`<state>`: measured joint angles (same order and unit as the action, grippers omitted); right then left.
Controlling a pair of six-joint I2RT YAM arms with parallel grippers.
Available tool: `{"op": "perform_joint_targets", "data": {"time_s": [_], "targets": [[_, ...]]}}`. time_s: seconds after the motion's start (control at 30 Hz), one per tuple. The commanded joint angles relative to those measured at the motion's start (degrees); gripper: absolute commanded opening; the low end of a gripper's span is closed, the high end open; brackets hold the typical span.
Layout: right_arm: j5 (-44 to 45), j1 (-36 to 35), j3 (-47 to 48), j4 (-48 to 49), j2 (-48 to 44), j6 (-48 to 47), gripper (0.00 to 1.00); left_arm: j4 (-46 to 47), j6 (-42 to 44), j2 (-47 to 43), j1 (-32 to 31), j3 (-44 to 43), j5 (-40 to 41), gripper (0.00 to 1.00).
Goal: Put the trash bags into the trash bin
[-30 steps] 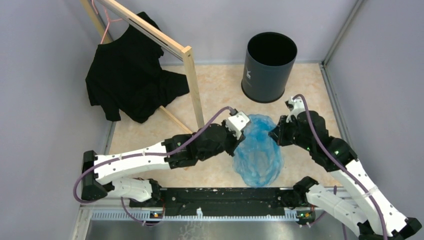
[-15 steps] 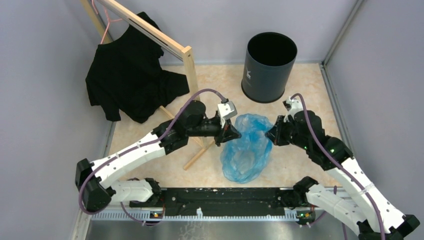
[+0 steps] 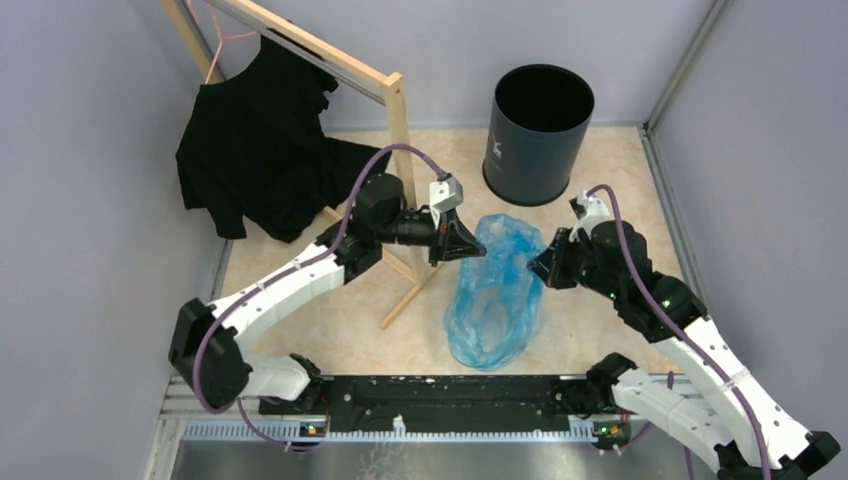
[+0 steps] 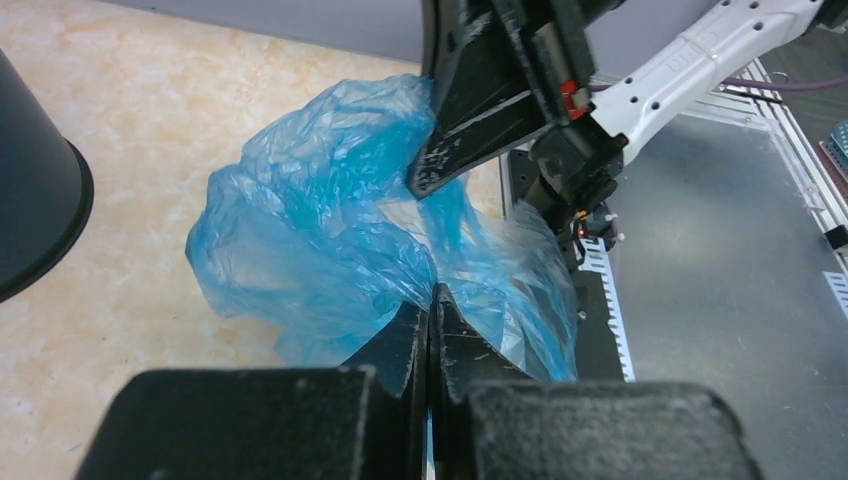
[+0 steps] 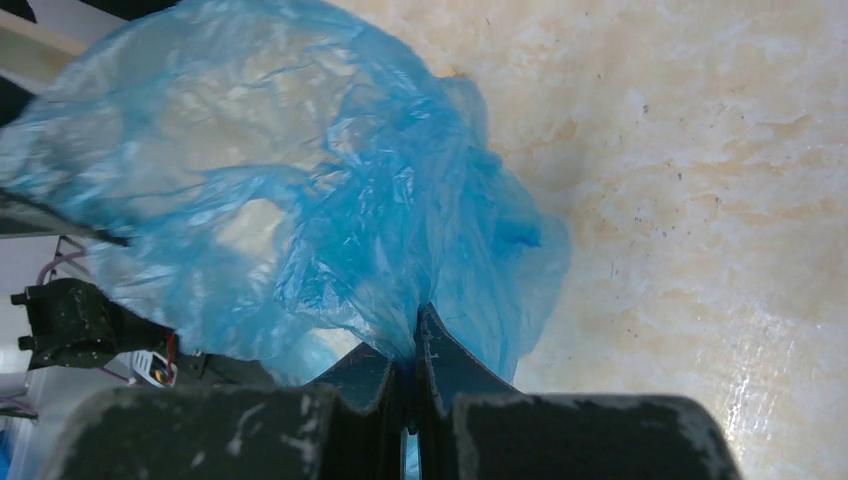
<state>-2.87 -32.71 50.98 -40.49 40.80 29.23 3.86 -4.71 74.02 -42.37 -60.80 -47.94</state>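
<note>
The translucent light-blue trash bag [image 3: 497,290] hangs stretched between both grippers above the floor, its lower end near the front rail. My left gripper [image 3: 468,250] is shut on the bag's left top edge; its closed jaws pinch blue plastic [image 4: 330,250] in the left wrist view. My right gripper [image 3: 533,268] is shut on the right top edge, also pinching the bag [image 5: 300,200] in the right wrist view. The dark trash bin [image 3: 537,133] stands upright and open at the back, beyond the bag; its wall edge shows in the left wrist view [image 4: 35,200].
A wooden rack [image 3: 400,150] holding a black garment [image 3: 260,170] stands at the back left, its post and floor bar close behind my left arm. Grey walls enclose the floor. The black front rail [image 3: 450,390] lies just below the bag.
My left arm has swung back and up toward the bin, lifting the bag's left edge. The bag has stretched taller. The rack and garment shifted slightly.
</note>
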Motion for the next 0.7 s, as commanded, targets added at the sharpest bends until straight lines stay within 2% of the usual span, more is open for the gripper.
{"op": "perform_joint_targets", "data": {"time_s": [0.0, 0.17, 0.27, 0.43, 0.57, 0.67], "targets": [[1.5, 0.3, -0.6, 3.0, -1.1, 1.2, 0.01, 8.8, -0.8, 5.5, 1.8, -2.9, -3.6, 0.00], [2.7, 0.3, -0.5, 2.9, -1.2, 1.7, 0.05, 15.3, -2.8, 12.4, 3.3, -5.5, -3.9, 0.00], [5.5, 0.2, -0.8, 3.0, -0.9, 2.3, 0.07, 17.2, -4.8, 18.3, 4.4, -10.0, -4.1, 0.00], [10.0, 0.3, -0.9, 3.0, 1.5, 2.5, 0.08, 12.4, -8.8, 27.4, 5.5, -20.7, -6.2, 0.00], [14.9, 0.3, 0.0, 1.4, 4.8, 1.6, 0.07, 14.6, -13.5, 23.2, 5.6, -13.4, -2.3, 0.00], [16.6, 0.3, 0.7, 1.0, 6.1, 0.0, 0.07, 10.1, -15.3, 17.0, 5.6, -8.0, 4.2, 0.00]]}}
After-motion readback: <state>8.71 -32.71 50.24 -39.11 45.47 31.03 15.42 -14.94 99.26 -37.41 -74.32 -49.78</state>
